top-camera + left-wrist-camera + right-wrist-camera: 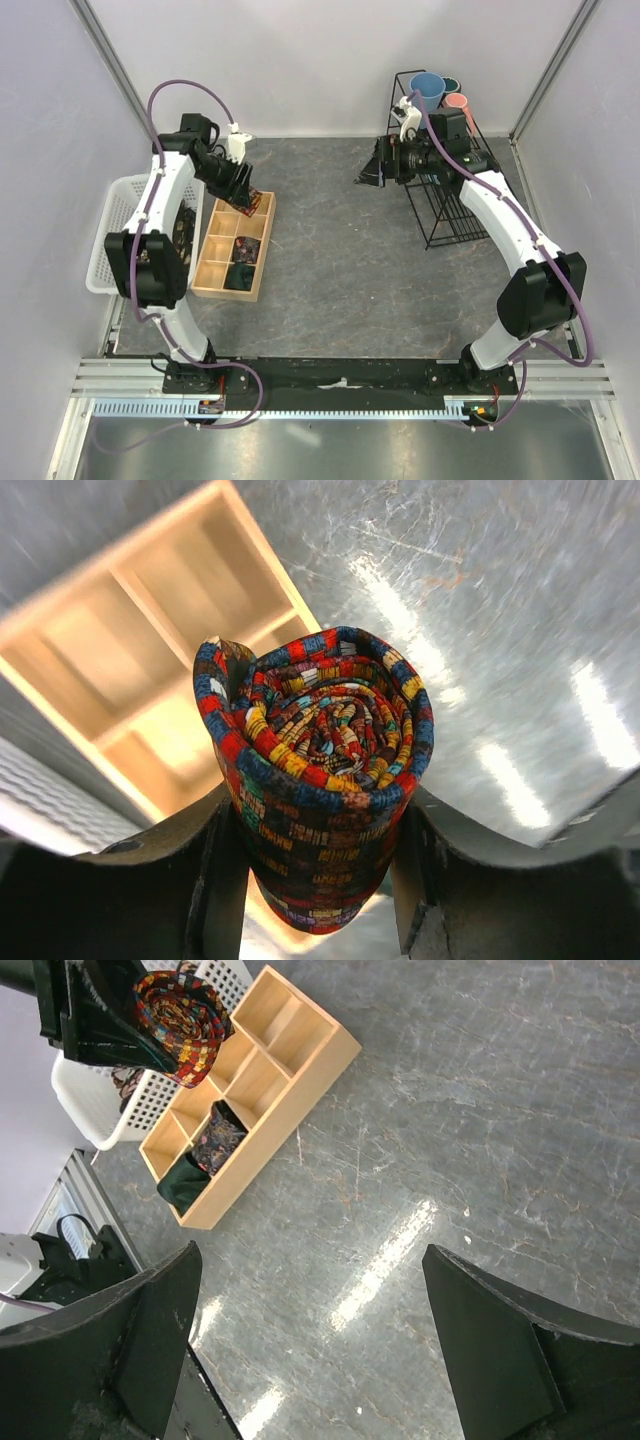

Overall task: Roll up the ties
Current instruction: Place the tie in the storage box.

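- Between the arms we see a wide bare stretch of grey scratched table; a gripper can pass there.
- The light wooden tray with dividers lies near the white plastic lattice basket; the left arm covers the gap.
- Dark rolled ties fill two near compartments; the middle ones are open.
- The left gripper, closed on a rolled tie of red, blue and yellow patches, blocks the tray's far end.
- At right, a tall black wire rack stands beside the arm.
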`<state>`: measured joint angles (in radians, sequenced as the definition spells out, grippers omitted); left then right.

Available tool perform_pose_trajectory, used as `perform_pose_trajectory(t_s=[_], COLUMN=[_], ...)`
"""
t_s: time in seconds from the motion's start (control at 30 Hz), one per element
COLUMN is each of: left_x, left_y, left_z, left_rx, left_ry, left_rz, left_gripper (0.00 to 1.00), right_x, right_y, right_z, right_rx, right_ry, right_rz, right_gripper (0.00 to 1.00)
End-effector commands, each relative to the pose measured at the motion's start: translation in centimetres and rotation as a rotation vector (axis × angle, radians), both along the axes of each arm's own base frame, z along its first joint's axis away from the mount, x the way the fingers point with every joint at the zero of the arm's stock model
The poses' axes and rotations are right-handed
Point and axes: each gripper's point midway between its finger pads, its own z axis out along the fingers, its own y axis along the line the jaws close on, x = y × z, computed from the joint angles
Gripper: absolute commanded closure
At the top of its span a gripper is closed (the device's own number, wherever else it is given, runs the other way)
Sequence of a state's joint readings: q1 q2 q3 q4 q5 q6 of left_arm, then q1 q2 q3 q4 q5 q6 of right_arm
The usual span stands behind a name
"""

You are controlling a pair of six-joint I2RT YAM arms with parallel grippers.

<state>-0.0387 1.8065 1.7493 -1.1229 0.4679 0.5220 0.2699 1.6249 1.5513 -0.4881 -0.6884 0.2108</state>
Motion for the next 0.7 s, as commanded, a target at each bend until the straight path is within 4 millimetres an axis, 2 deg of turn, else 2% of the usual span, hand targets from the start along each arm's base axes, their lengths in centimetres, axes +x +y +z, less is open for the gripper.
perform_pose_trajectory(t_s=[0.0, 0.07, 0.2, 0.43, 0.67], left_x=[0.1, 0.4, 0.4, 1.0, 1.6], left_y=[-0.6, -0.5, -0.4, -2.0, -2.1], left_z=[0.0, -0.3, -2.5, -4.1, -6.2], left_rx=[-0.081, -0.078, -0.059, -0.134, -0.138], left_ry=[0.186, 0.217, 0.32, 0.421, 0.44], left_rz=[0.31, 0.376, 0.449, 0.47, 0.46], left_gripper=[0.98, 0.98, 0.98, 0.98, 0.99], right_x=[0.4, 0.5, 0.6, 0.7, 1.0], right_y=[-1.0, -1.2, -1.6, -1.9, -1.9], right_z=[0.2, -0.2, -0.6, -1.4, -1.9], right_rx=[-0.027, -0.036, -0.052, -0.059, -0.062], right_ry=[-0.033, -0.026, -0.023, -0.008, 0.007], right_rz=[-0.028, -0.035, -0.047, -0.055, -0.058], right_gripper=[0.02, 0.02, 0.02, 0.02, 0.02])
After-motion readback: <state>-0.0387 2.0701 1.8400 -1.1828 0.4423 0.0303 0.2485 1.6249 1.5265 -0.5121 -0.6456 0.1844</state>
